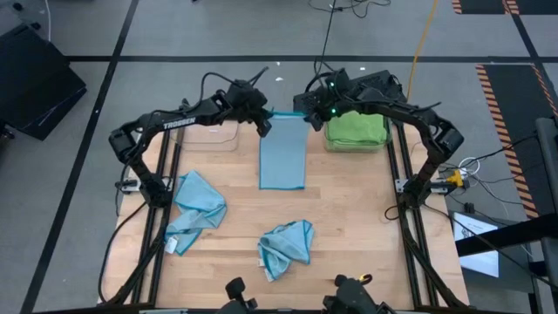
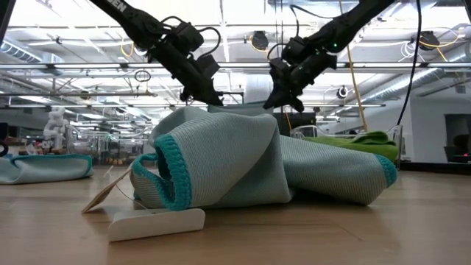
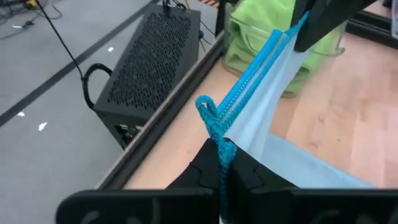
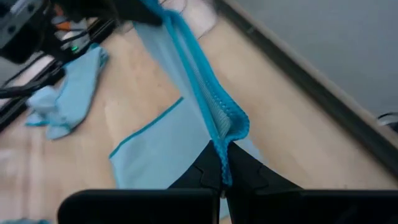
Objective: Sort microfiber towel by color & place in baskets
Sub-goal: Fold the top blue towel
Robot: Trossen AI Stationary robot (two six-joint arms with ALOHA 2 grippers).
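A light blue towel (image 1: 282, 157) with a teal hem is held between my two grippers at the table's far middle. My left gripper (image 1: 264, 124) is shut on its left top corner and my right gripper (image 1: 309, 118) on its right top corner. The towel slopes down toward the near side, and its lower end (image 1: 282, 179) lies flat on the wood. A clear basket (image 1: 210, 135) stands at the far left. A second basket (image 1: 384, 139) at the far right holds a green towel (image 1: 356, 128). Two more blue towels (image 1: 197, 209) (image 1: 286, 246) lie crumpled nearer the front. My left gripper pinches the towel's teal-hemmed corner (image 3: 217, 127) between its two fingers, slanting down from the table's left. The hem bunches above the fingertips, with several layers there. The top edge runs taut to the other gripper. My right gripper pinches the opposite hemmed corner (image 4: 229, 132) between its two fingers, slanting down from the table's right. The hem is folded over at the fingertips. The cloth hangs below, its lower end on the table.
In the low view a crumpled blue towel (image 2: 221, 169) with a paper tag fills the foreground. A black perforated box (image 3: 149, 62) stands on the floor beyond the table's far edge. Bare wood lies at the table's near right.
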